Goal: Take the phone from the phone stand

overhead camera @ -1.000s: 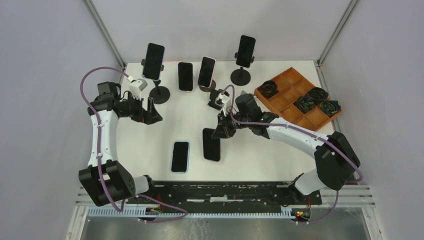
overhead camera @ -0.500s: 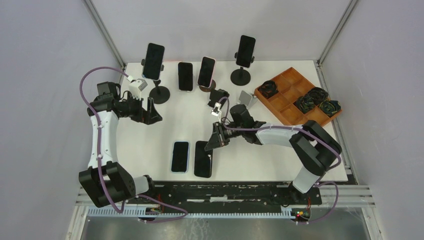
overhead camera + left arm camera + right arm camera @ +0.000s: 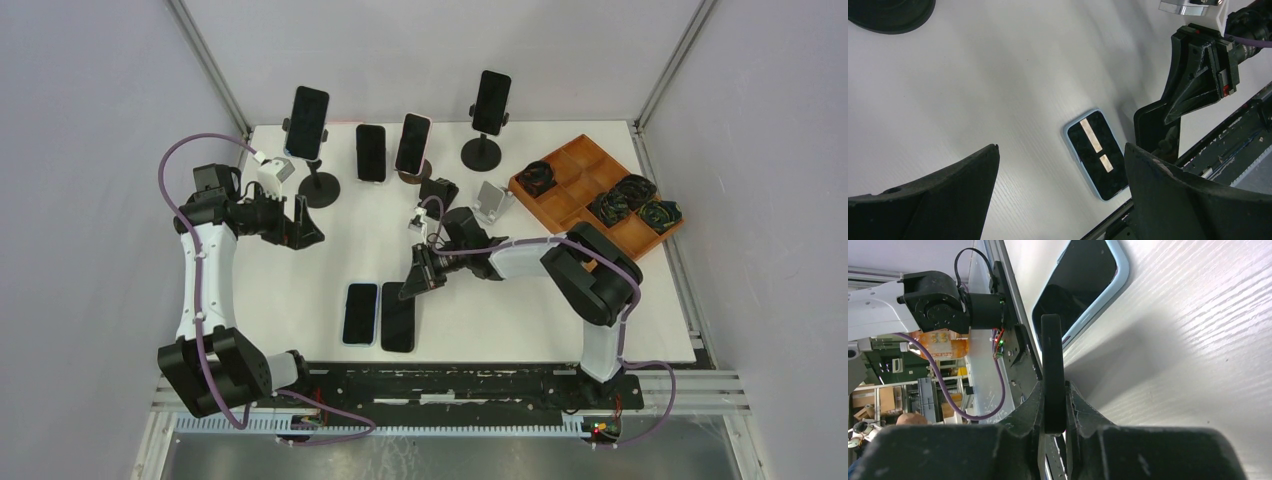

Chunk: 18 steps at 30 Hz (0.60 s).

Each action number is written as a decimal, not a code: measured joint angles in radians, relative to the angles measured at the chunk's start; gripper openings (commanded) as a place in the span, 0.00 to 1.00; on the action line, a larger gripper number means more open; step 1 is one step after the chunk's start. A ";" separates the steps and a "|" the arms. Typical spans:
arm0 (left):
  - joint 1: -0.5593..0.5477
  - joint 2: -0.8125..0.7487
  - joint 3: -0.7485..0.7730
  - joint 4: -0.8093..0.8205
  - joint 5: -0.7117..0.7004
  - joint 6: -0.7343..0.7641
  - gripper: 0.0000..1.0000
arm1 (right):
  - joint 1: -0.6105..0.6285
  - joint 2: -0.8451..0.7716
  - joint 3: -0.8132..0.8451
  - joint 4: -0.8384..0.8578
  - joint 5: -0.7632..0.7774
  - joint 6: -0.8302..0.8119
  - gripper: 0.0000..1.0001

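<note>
My right gripper [image 3: 418, 277] is shut on the far end of a black phone [image 3: 398, 318], held low over the table beside a blue-cased phone [image 3: 361, 313] that lies flat. In the right wrist view the gripper [image 3: 1053, 390] pinches the black phone [image 3: 1053, 355] edge-on, with the blue-cased phone [image 3: 1083, 285] just beyond. My left gripper [image 3: 300, 226] is open and empty near the left stand's base [image 3: 320, 190]. In its wrist view the gripper [image 3: 1060, 150] frames the blue-cased phone [image 3: 1096, 154] and the black phone [image 3: 1153, 131]. An empty silver stand [image 3: 490, 198] sits right of centre.
Phones stand on a tall left stand [image 3: 308, 122], a tall right stand [image 3: 491, 102] and a brown stand [image 3: 413, 143]; another phone [image 3: 371, 152] is between them. A small black stand [image 3: 437, 190] is mid-table. A brown tray [image 3: 570, 195] with coiled cables sits at the right.
My right gripper has carried the black phone leftward and toward the near edge, bringing it down beside the blue-cased phone. The left arm has not moved.
</note>
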 measured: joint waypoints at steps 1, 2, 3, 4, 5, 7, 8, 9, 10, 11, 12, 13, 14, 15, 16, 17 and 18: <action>0.000 0.000 0.000 0.000 0.000 0.000 1.00 | 0.000 0.010 0.014 -0.001 0.000 -0.005 0.00; 0.000 0.000 0.000 0.000 0.000 0.000 1.00 | -0.002 0.020 0.025 -0.005 0.000 -0.009 0.00; 0.000 0.000 0.000 0.000 0.000 0.000 1.00 | -0.004 0.030 0.034 -0.010 -0.002 -0.011 0.00; 0.000 0.000 0.000 0.000 0.000 0.000 1.00 | -0.006 0.036 0.037 -0.014 -0.003 -0.011 0.00; 0.000 0.000 0.000 0.000 0.000 0.000 1.00 | -0.009 0.040 0.037 -0.019 -0.003 -0.012 0.00; 0.000 -0.001 0.000 0.000 -0.002 0.000 1.00 | -0.013 0.041 0.037 -0.034 -0.002 -0.016 0.00; 0.000 -0.002 0.000 0.000 -0.003 0.000 1.00 | -0.014 0.041 0.037 -0.036 -0.001 -0.019 0.00; 0.000 -0.004 0.000 0.000 -0.005 0.000 1.00 | -0.015 0.041 0.037 -0.036 -0.001 -0.021 0.00; 0.000 -0.004 0.000 0.000 -0.005 0.000 1.00 | -0.015 0.041 0.035 -0.035 0.000 -0.023 0.00; 0.000 -0.005 0.000 0.000 -0.005 0.000 1.00 | -0.016 0.040 0.031 -0.035 0.000 -0.025 0.00; 0.000 -0.005 0.000 0.000 -0.005 0.000 1.00 | -0.018 0.040 0.029 -0.035 0.002 -0.027 0.00; 0.000 -0.005 0.000 0.000 -0.005 0.000 1.00 | -0.019 0.040 0.027 -0.037 0.005 -0.028 0.05; 0.000 -0.005 0.000 0.000 -0.005 0.000 1.00 | -0.020 0.040 0.026 -0.040 0.009 -0.031 0.11; 0.000 -0.005 0.000 0.000 -0.005 0.000 1.00 | -0.021 0.040 0.026 -0.045 0.013 -0.035 0.15; 0.000 -0.005 0.000 0.000 -0.005 0.000 1.00 | -0.021 0.040 0.027 -0.053 0.019 -0.041 0.20; 0.000 -0.005 0.000 0.000 -0.005 0.000 1.00 | -0.021 0.040 0.030 -0.064 0.024 -0.047 0.26; 0.000 -0.005 0.000 0.000 -0.005 0.000 1.00 | -0.021 0.040 0.033 -0.074 0.028 -0.053 0.29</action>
